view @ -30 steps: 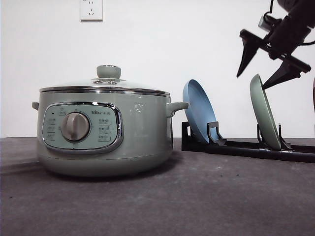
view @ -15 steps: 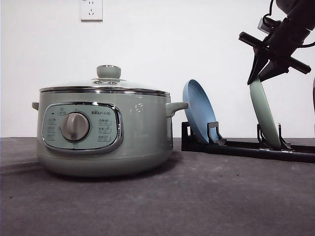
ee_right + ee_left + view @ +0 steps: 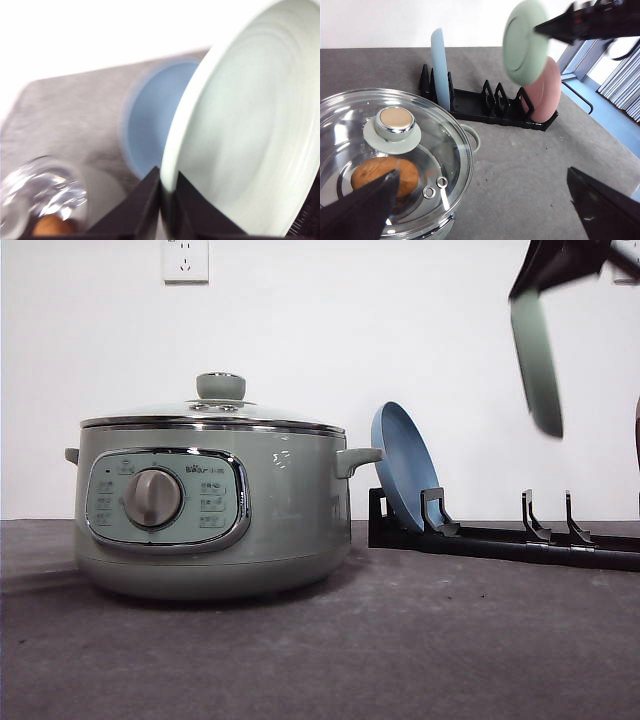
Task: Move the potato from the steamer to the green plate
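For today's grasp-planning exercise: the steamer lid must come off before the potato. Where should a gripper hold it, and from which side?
Grip the lid's knob from straight above: it stands up at the centre of the domed glass lid, which offers no other narrow part.

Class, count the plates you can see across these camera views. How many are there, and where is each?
3: the green plate held in the air by the right gripper; the blue plate and the pink plate standing in the black rack. None seem hidden.

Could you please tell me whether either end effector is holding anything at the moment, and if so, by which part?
The right end effector is shut on the rim of the green plate, holding it in the air. The left end effector is open and holds nothing.
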You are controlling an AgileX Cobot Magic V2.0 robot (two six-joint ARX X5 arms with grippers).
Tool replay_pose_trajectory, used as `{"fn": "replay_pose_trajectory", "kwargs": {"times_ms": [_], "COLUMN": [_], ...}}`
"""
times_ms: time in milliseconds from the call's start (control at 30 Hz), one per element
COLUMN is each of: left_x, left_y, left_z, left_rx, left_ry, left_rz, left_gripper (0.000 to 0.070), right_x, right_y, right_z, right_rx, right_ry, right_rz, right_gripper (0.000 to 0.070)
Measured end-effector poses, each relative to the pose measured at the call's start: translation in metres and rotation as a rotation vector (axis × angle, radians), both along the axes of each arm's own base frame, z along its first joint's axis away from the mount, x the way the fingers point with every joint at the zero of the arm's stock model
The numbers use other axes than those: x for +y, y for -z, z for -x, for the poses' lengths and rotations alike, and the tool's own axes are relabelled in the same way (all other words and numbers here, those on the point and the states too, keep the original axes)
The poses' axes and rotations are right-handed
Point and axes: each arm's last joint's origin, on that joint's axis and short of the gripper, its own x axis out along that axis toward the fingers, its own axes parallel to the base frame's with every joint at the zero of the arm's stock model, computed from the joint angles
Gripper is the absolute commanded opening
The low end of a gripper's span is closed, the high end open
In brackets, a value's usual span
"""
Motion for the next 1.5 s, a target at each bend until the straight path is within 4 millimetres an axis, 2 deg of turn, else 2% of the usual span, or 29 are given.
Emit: {"fn": "replay_pose_trajectory", "kwargs": {"times_ms": [167,433,700,867,1033,1300,1500], "left_x": [0.0,0.0,0.0,0.0,0.0,0.0,0.0], "left_y": [0.0,0.0,0.001,0.003,0.003,0.003,0.003], "left_z": [0.0,0.0,0.0,0.001,0.001,0.001,0.001], "left_rx": [0.0,0.0,0.012,0.03,0.035,0.036,0.036], "left_ry": [0.0,0.0,0.0,0.0,0.0,0.0,0.001], "left_rz": [0.0,0.0,-0.003,-0.008,-0.01,-0.011,-0.012], "left_gripper": [0.07,0.07,0.07,0.07,0.07,0.07,0.07], "right_x": [0.015,0.065,0.118,0.141,0.147,0.157,0.171], "right_y": [-0.012,-0.022,-0.013,0.013,0.057,0.131,0.169], "right_z": [0.038,0.099,0.144,0.168,0.188,0.213,0.224], "right_rx": [0.042,0.083,0.104,0.13,0.205,0.294,0.299], "right_ry": [-0.106,-0.308,-0.415,-0.45,-0.405,-0.448,-0.502], "right_rz": [0.082,0.302,0.581,0.707,0.833,0.88,0.865], "right_gripper": [0.0004,0.0005,0.0004,0.0005,0.0005,0.0004,0.0004]}}
